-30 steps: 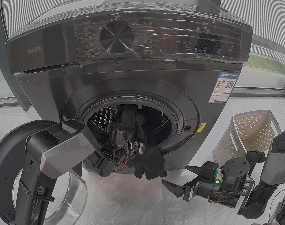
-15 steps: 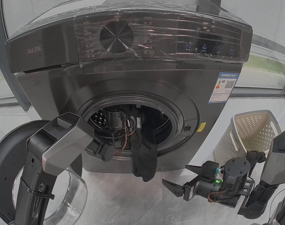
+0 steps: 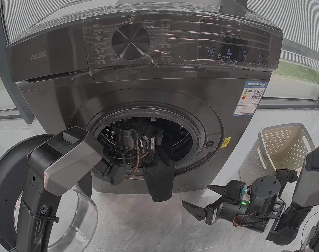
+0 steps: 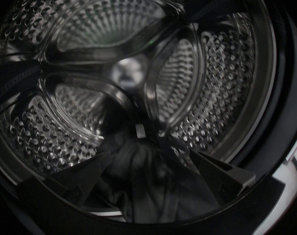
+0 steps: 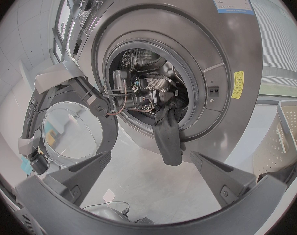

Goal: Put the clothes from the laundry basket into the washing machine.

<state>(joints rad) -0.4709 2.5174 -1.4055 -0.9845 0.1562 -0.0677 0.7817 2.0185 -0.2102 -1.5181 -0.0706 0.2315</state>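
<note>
Black garment (image 3: 159, 172): draped over the lower rim of the washing machine (image 3: 166, 88) opening. Its upper part is inside the drum (image 4: 200, 82) and its lower part hangs outside.
Left gripper (image 4: 147, 154): within the opening, fingers spread, garment lying between them.
Right gripper (image 3: 196, 195): fingers spread, holding nothing, near the laundry basket (image 3: 285, 144).

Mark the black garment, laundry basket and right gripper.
black garment (image 3: 160, 181), head view, on its hanging lower end.
laundry basket (image 3: 285, 142), head view, on the perforated inner wall.
right gripper (image 3: 196, 196), head view, midway between its open fingertips.
</note>
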